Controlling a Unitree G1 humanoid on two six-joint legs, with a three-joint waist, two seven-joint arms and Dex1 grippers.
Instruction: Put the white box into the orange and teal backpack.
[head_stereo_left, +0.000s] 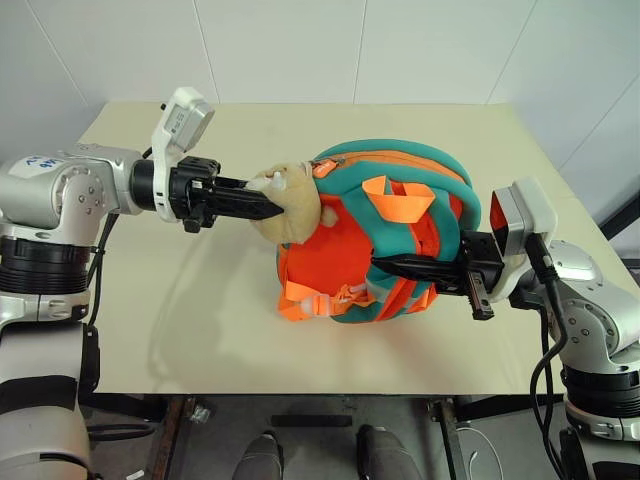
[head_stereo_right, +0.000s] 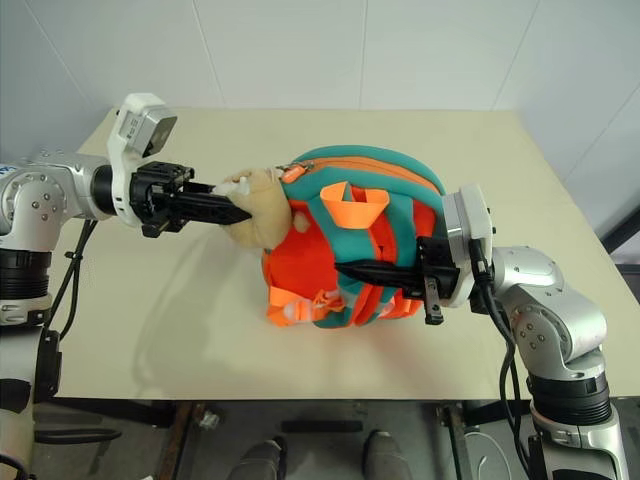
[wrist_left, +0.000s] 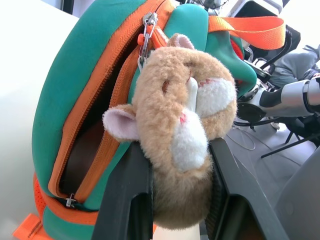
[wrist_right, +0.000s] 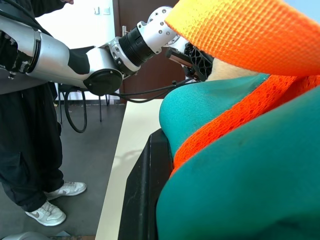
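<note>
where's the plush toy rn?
The plush toy is clamped in the left gripper, against the orange and teal backpack by its open zipper, mid-table.

No word, brand or number can be read anywhere on the scene. A few blue handwritten marks sit on the white shell of the robot's left arm (head_stereo_left: 40, 165), but they are too small to make out

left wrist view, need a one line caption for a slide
Left gripper shut on the plush toy hanging by the zipper pull of the partly unzipped orange and teal backpack.
</note>
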